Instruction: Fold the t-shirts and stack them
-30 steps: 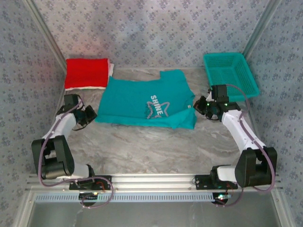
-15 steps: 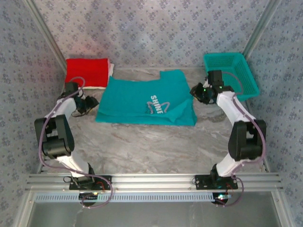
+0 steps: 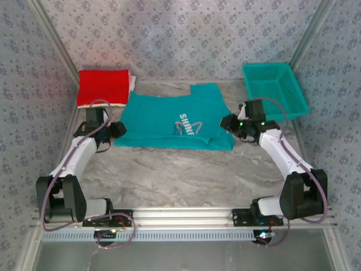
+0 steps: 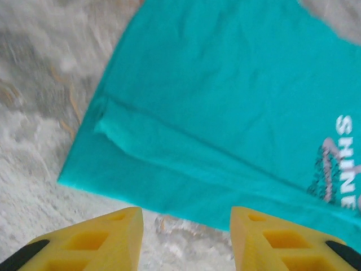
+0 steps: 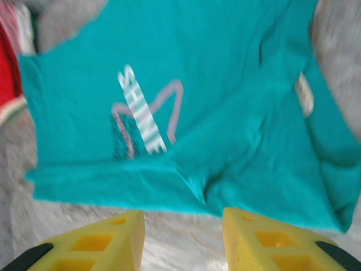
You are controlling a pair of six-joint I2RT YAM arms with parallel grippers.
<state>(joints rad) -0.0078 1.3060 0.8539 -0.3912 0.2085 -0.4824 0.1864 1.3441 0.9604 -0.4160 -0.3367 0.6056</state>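
A teal t-shirt [image 3: 169, 116] with a white "SHINE" star print lies spread on the marble table, its near edge folded up into a band. A folded red t-shirt [image 3: 103, 86] rests at the back left on a white one [image 3: 132, 82]. My left gripper [image 3: 117, 129] sits at the teal shirt's left edge, open, with bare table between its yellow fingers [image 4: 101, 240]. My right gripper [image 3: 228, 122] is at the shirt's right edge, also open and holding nothing. Both wrist views look across the teal shirt [image 4: 225, 84] [image 5: 237, 118] from just outside its hem.
A teal plastic mesh basket [image 3: 274, 89] stands at the back right, close behind my right arm. Patterned walls enclose the table on three sides. Bare marble [image 3: 180, 175] stretches from the shirt to the arm bases.
Both grippers have come in to the shirt's side edges, the right after swinging back toward the basket. The shirt's near right corner now lies drawn in more neatly.
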